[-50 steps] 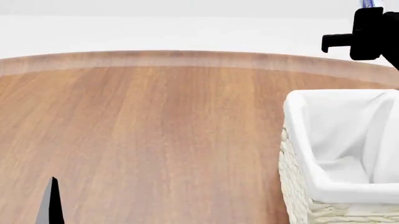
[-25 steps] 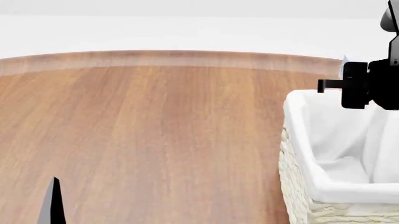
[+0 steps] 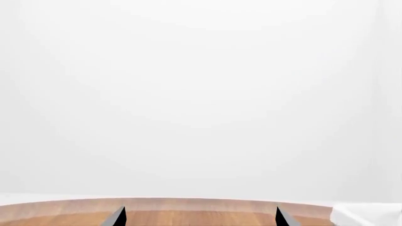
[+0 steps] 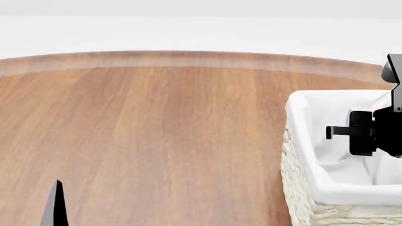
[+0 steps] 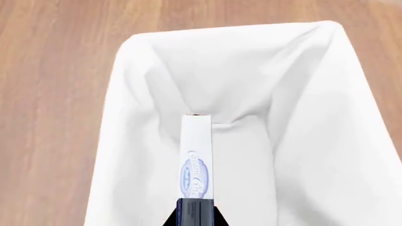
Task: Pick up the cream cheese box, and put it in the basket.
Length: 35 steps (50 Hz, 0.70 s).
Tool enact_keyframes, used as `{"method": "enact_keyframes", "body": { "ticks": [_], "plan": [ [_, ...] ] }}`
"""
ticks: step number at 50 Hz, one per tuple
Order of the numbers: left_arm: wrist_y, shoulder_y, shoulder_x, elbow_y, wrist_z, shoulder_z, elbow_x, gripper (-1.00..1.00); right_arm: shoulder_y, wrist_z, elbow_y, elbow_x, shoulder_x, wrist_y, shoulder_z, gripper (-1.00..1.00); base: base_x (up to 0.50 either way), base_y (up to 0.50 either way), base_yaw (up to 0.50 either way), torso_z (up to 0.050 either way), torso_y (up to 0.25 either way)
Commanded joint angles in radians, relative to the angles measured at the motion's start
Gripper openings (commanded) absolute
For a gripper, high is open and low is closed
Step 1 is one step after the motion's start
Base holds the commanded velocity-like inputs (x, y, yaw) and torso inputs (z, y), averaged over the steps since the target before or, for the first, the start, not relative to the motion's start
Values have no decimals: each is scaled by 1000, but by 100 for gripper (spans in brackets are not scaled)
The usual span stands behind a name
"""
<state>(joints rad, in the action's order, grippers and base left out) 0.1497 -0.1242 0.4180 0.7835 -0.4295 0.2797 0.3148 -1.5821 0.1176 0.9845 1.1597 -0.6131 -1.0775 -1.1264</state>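
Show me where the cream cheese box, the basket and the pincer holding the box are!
cream cheese box [image 5: 196,155]: right wrist view, its narrow white edge face.
basket [image 4: 300,183]: head view, its woven side wall.
right pincer [image 5: 195,212]: right wrist view, dark tips clamping the box.

Right hand [image 4: 367,133] clamped, lowered; left hand [image 3: 199,217] fingers spread, low.

Blue script on the cream cheese box [image 5: 196,162] edge (seemingly "Cream Cheese", only partly legible), no other text
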Motion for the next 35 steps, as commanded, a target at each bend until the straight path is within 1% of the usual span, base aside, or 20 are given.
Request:
{"method": "enact_keyframes", "body": {
  "ticks": [1,16,32,35],
  "plan": [
    [-1,-1,3,0,-3,5,-1,100,36,27,-88,-7,-42,-20,-6,-100,0,0,0,0,0],
    [-4,0,6,-4,-4,12,-2,100,60,46,-183,2,-86,-28,-14,-100,0,0,0,0,1],
    [-8,1,8,-7,-7,22,-7,100,73,60,-186,-4,-95,-4,-14,-100,0,0,0,0,1],
    [-6,2,8,-5,-8,23,-6,100,78,62,-165,-14,-88,22,-13,-100,0,0,0,0,0]
  ]
}}
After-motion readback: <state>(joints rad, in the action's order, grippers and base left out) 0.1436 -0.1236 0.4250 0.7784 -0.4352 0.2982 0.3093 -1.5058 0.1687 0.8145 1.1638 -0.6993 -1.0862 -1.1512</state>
